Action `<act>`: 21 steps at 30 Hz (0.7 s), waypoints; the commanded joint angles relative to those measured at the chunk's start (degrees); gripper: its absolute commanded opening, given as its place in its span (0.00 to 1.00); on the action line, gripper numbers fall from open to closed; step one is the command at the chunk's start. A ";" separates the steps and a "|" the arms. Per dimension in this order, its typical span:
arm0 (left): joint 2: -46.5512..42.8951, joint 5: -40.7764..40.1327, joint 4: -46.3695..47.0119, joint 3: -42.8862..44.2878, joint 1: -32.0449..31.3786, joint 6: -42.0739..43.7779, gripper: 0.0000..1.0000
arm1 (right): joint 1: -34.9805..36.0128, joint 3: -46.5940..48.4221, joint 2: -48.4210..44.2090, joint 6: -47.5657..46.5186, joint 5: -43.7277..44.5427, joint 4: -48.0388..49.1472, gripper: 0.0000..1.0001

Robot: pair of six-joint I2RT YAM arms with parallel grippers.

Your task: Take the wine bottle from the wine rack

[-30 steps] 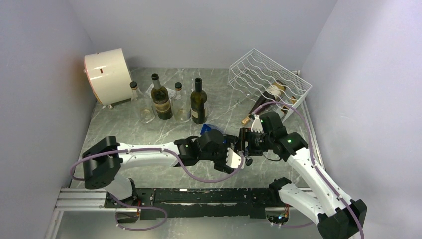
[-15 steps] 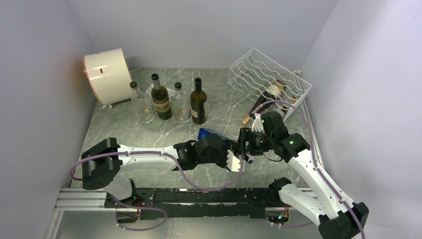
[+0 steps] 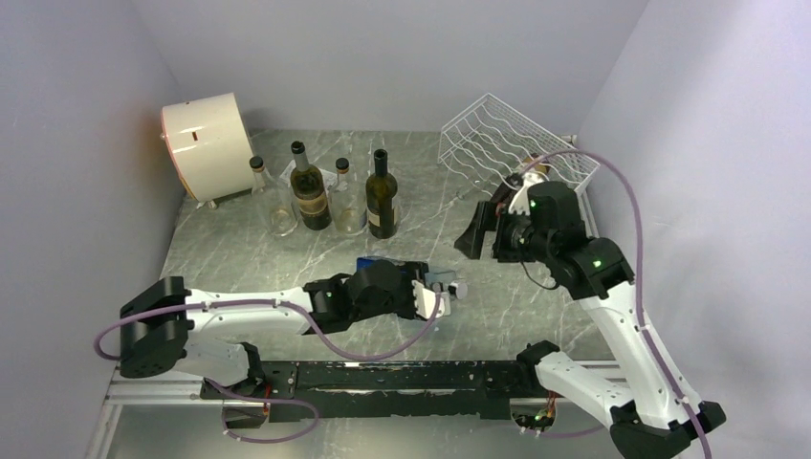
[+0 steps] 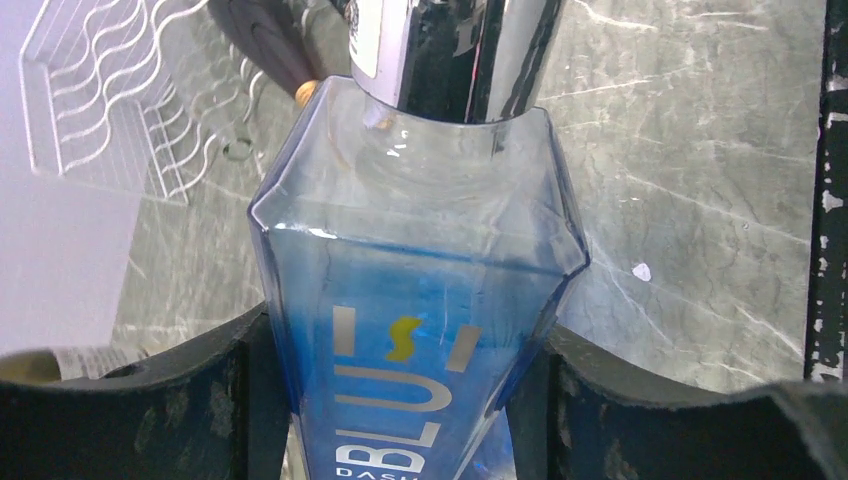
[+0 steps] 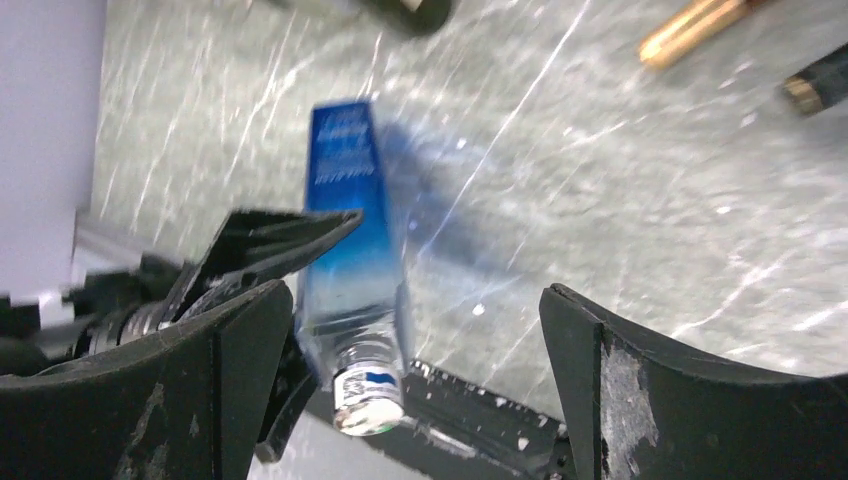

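Lower centre of the overhead view, left claw [image 3: 421, 292]: closed on the blue glass bottle [image 4: 415, 300] across its flat-sided body. Gripping the flat faces should stop it rolling.
Bottle pose: held tilted, silver cap raised and toward the right of the frame and base toward the upper left. It hangs well clear of the worktop [image 3: 287, 258].
Task's thing: that bottle is off the wine rack [image 3: 478, 134] and well apart from it, below and to its left.
Right claw [image 3: 483, 234]: spread wide and holding nothing, raised right of centre between the bottle and the rack. That leaves the left arm alone carrying the load.
Rack: upper right, tilted against the back corner. Its lower front is hidden by the right arm.
Other bottle: a gold-capped bottle neck [image 5: 690, 25] lies at the upper right of the right wrist view.
Bystanders: four standing bottles [image 3: 382, 196] and a cream drum [image 3: 206, 143] at upper left.
In the way: judged, the upright bottles crowd any set-down spot farther back, and the right arm blocks the path to the rack.
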 commanded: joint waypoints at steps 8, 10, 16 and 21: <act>-14.13 -23.19 0.71 -6.01 1.99 -24.92 0.07 | -0.12 8.40 -6.65 -1.84 30.70 -0.95 1.00; -18.23 -30.21 1.58 -8.76 2.11 -29.02 0.07 | -0.10 5.84 -9.45 -2.53 29.50 1.96 1.00; -30.49 -51.53 0.21 -14.55 7.97 -39.92 0.07 | -0.09 0.38 -14.25 -2.88 28.00 7.38 1.00; -36.70 -51.69 1.04 -16.26 20.22 -41.20 0.07 | -0.09 -0.36 -13.47 -2.94 27.60 8.09 1.00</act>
